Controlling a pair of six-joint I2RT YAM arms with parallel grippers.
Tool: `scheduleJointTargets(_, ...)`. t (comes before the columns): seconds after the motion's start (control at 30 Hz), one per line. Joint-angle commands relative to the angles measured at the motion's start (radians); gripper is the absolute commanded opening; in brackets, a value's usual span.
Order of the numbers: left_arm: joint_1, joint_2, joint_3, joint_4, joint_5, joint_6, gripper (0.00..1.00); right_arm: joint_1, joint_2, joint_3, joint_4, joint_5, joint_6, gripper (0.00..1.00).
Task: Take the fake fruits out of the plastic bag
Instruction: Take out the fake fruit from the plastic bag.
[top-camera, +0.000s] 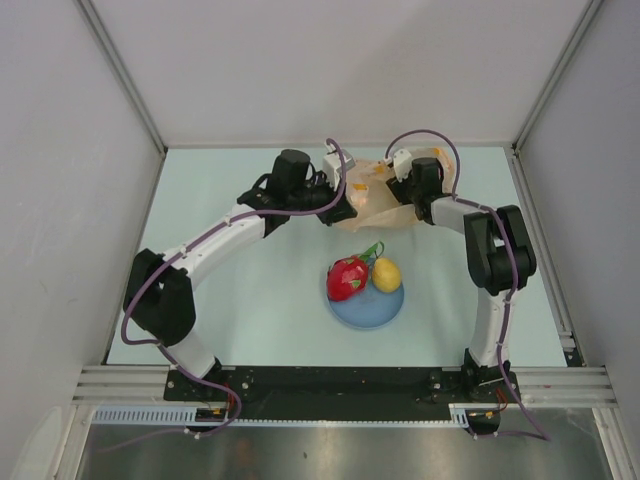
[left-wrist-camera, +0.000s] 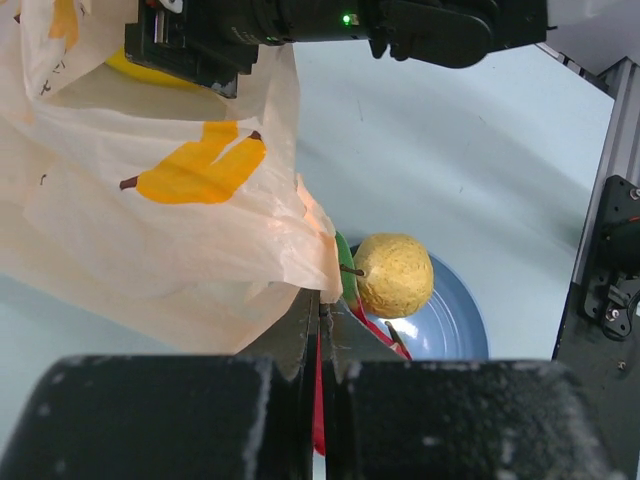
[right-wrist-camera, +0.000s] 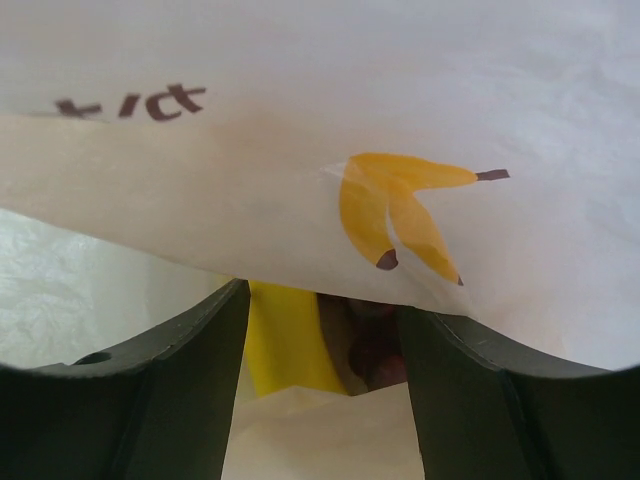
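- The left hand (left-wrist-camera: 318, 316) has its fingers pressed together on the lower edge of the plastic bag (left-wrist-camera: 150, 220). It seems to be holding the thin film up so the bag stays open while the other arm works.
- The right hand (right-wrist-camera: 320, 305) has its fingers apart at the bag's mouth, under a raised fold. It grips nothing and looks lined up for what is left inside.
- Between those fingers, inside the bag, lies a yellow banana (right-wrist-camera: 285, 345). A dark shape (right-wrist-camera: 368, 350) sits beside it, possibly the grape bunch, but it is too shadowed to be sure.
- In the top view the bag lies at upper centre on the counter (top-camera: 250, 290).
- Just below it, the blue plate (left-wrist-camera: 455, 325) holds the dragon fruit (top-camera: 347, 279) and the yellow-orange roundish fruit (left-wrist-camera: 395, 275) side by side, already out of the bag.
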Motion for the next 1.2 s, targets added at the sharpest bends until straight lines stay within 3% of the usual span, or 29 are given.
scheduleJointTargets(0.0, -0.004, -0.018, 0.051, 0.008, -0.006, 0.033, 0.00, -0.014, 0.043, 0.063, -0.081, -0.040, 0.013, 0.64)
scheduleJointTargets(0.17, -0.004, 0.002, 0.064, 0.008, -0.006, 0.033, 0.00, -0.019, 0.033, 0.071, -0.184, -0.183, 0.027, 0.60)
scheduleJointTargets(0.33, -0.004, 0.014, 0.075, 0.010, -0.006, 0.031, 0.00, -0.016, -0.030, 0.072, -0.228, -0.231, 0.046, 0.40)
scheduleJointTargets(0.67, -0.004, 0.033, 0.077, 0.014, -0.004, 0.031, 0.00, -0.030, -0.277, 0.071, -0.270, -0.514, 0.223, 0.34)
scheduleJointTargets(1.0, -0.010, 0.025, 0.074, 0.008, -0.009, 0.043, 0.00, -0.036, -0.371, 0.023, -0.267, -0.579, 0.359, 0.34)
scheduleJointTargets(1.17, -0.010, 0.016, 0.061, -0.007, -0.036, 0.069, 0.00, -0.019, -0.473, 0.020, -0.349, -0.648, 0.300, 0.27)
